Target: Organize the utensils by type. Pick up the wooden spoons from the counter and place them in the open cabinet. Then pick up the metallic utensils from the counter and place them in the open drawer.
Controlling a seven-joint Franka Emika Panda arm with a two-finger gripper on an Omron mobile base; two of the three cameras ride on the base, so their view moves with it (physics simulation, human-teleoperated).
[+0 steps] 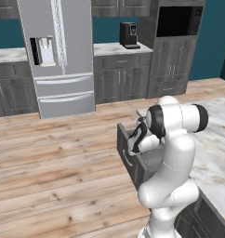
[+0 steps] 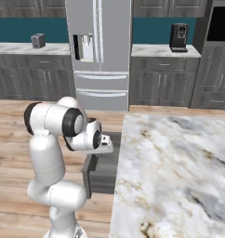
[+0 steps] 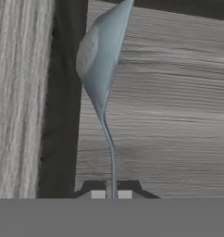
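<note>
Metal spoon (image 3: 101,55) over the open drawer (image 3: 169,115)
Gripper (image 3: 111,194) is clamped tight on the spoon's thin handle, its bowl hanging above the drawer's grey wood-grain floor beside the counter (image 2: 170,167).

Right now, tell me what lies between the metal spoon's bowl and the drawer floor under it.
Nothing in the hand view: the metal spoon, pinched by its handle in the shut fingers, hangs bowl-first over the open drawer, whose grey wood-grain floor below is bare.

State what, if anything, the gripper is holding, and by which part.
The gripper is shut on the metal spoon, pinching the end of its thin handle, with the bowl pointing away over the open drawer.
</note>
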